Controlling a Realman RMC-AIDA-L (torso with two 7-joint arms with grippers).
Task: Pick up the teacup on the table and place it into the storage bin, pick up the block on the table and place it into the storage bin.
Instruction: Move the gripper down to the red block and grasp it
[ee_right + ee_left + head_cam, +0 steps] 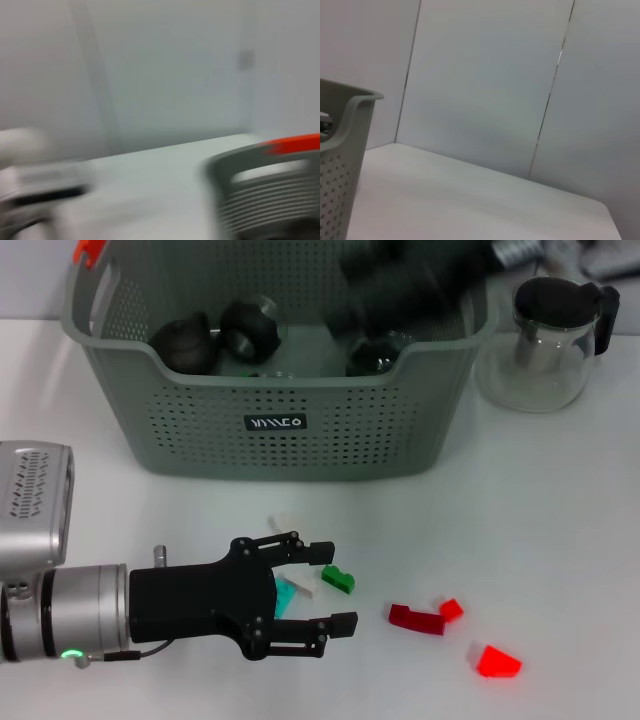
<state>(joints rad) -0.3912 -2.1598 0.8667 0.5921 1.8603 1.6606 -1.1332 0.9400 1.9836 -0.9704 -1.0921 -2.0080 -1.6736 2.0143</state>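
Observation:
The grey-green perforated storage bin (275, 423) stands at the back centre of the white table, and dark teacups (185, 345) lie inside it. Several small blocks lie in front of it. My left gripper (338, 585) is low over the table at the front left, open, with a teal block (287, 593) and a white block (303, 581) between its fingers and a green block (337, 578) at its tips. My right gripper (400, 285) is a dark blur above the bin's right half. The bin's corner (340, 150) shows in the left wrist view, its rim (260, 170) in the right wrist view.
A glass teapot (548, 345) with a black lid stands right of the bin. Red blocks (415, 618) (495, 660) lie right of my left gripper, and a small white piece (276, 526) lies near the bin's front wall. An orange clip (88, 250) sits on the bin's left rim.

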